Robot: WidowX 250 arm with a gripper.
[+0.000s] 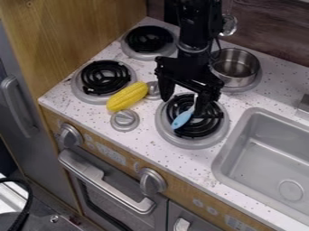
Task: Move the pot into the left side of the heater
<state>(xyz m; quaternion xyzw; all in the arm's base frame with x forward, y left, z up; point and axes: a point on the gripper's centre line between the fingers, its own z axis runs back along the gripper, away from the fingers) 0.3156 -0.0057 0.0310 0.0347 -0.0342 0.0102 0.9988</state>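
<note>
Two coil burners point(107, 77) are seen left of the claw point(186, 104), with yellow corn point(127, 96) laid nearer it. The claw is spread wide above a front burner point(192, 142), where a blue utensil point(182, 118) is rested. The pot point(236, 66) is set right of and behind the claw; farther right, a sink point(269, 155) is fitted.

Black arm point(197, 27) upright, claw point(183, 107) fingers apart

The tool point(183, 105) hangs above a burner point(192, 143) and blue utensil point(181, 119) — the pot point(241, 81) stands behind.
</note>
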